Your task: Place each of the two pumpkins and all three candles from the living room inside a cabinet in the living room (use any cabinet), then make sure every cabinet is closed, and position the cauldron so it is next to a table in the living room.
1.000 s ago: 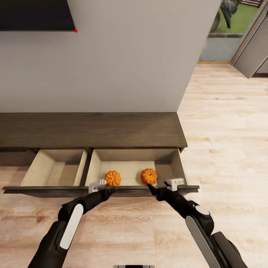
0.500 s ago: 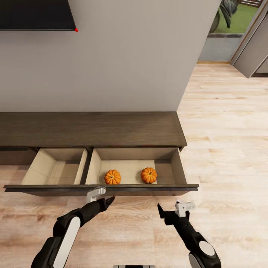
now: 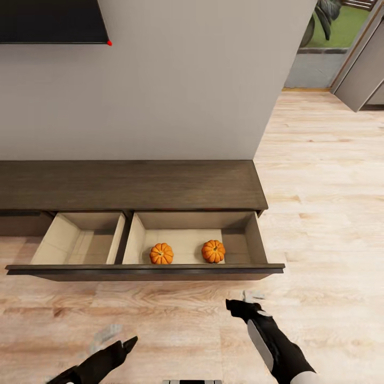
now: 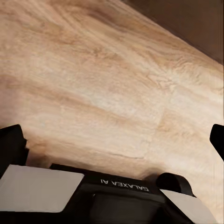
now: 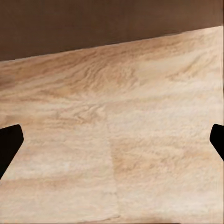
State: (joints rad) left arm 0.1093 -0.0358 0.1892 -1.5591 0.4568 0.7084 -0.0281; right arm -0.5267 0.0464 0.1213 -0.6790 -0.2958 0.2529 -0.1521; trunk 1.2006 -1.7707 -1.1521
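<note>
A long, low dark-brown cabinet runs along a plain grey wall, its right end stopping where the wall ends and pale wood floor opens toward a far doorway. One wide drawer is pulled out toward the robot, its dark front edge forming a straight line across the near side; a pale wood divider splits it into a left and a right compartment. In the right compartment sit the two pumpkins, well apart: the left pumpkin close to the drawer's near wall, the right pumpkin near it too. The left compartment shows only pale boards. A dark screen hangs on the wall at far left. Between the drawer front and the robot lies a broad strip of bare floor. The left pincer hangs low at the near left, well back from the drawer; its wrist view looks down on floorboards with the two dark fingertips wide apart at the picture's sides, gripping nothing. The right pincer hovers over the floor just short of the drawer front, below the right pumpkin; its wrist view shows floorboards and the dark cabinet face beyond, fingertips likewise spread at each side, holding nothing. To the right of the cabinet the floor is open all the way to the doorway.
</note>
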